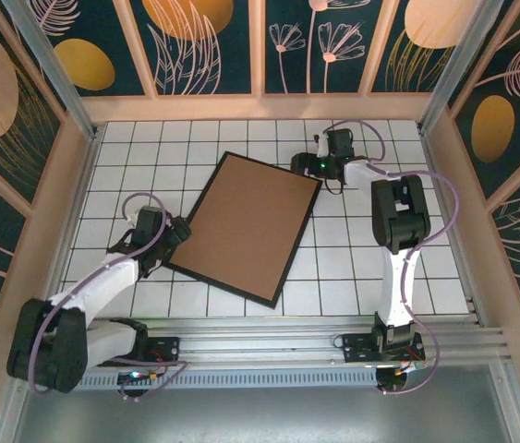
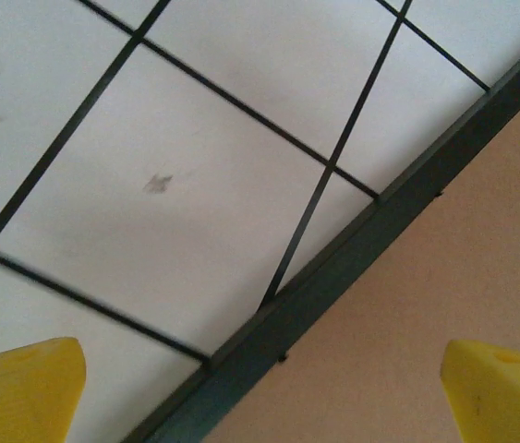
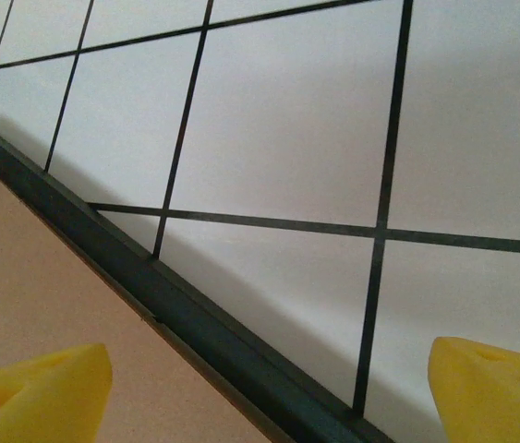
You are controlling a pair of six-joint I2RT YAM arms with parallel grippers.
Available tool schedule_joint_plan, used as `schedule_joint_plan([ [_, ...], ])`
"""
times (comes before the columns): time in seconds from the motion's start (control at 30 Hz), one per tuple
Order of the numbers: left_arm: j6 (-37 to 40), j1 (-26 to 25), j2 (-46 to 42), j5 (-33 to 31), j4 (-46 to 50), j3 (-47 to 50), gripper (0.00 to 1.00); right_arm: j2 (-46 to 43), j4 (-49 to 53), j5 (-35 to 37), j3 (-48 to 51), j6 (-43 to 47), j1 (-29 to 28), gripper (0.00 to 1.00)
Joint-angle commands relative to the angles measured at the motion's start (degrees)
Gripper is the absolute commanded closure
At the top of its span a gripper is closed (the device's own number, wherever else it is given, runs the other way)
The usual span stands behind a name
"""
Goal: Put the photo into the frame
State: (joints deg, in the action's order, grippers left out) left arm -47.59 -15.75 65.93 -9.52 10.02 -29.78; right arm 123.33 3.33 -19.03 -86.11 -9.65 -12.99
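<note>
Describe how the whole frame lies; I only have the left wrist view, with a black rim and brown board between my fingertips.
Observer: The frame lies flat and skewed on the gridded table, brown backing board facing up.
Operator: Locate the right end effector.
Observer: The right end effector is at the frame's far right corner, open across the rim.
Operator: Give the left one's spot.
Observer: The left end effector is at the frame's left edge, toward the near corner, open.

The frame (image 3: 195,328) runs off both wrist views' edges.
</note>
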Motion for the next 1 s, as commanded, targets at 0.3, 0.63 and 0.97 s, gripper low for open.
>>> schedule_joint_plan([
  [0.3,-5.35,-0.47,-3.09,10.65,8.77,3.92,0.02,4.63,3.97,-7.66,-5.26,1.47,0.04,0.11],
  [0.63,-5.68,-0.47,2.35,19.34,-2.37,4.58,0.02,3.91,8.57,-11.74,-4.94,2.88,1.58,0.12],
  [0.97,-3.27,-0.42,12.17,17.67,-12.84,-3.09,0.03,-4.56,6.10,-16.65,6.65,0.75,5.11,0.16],
])
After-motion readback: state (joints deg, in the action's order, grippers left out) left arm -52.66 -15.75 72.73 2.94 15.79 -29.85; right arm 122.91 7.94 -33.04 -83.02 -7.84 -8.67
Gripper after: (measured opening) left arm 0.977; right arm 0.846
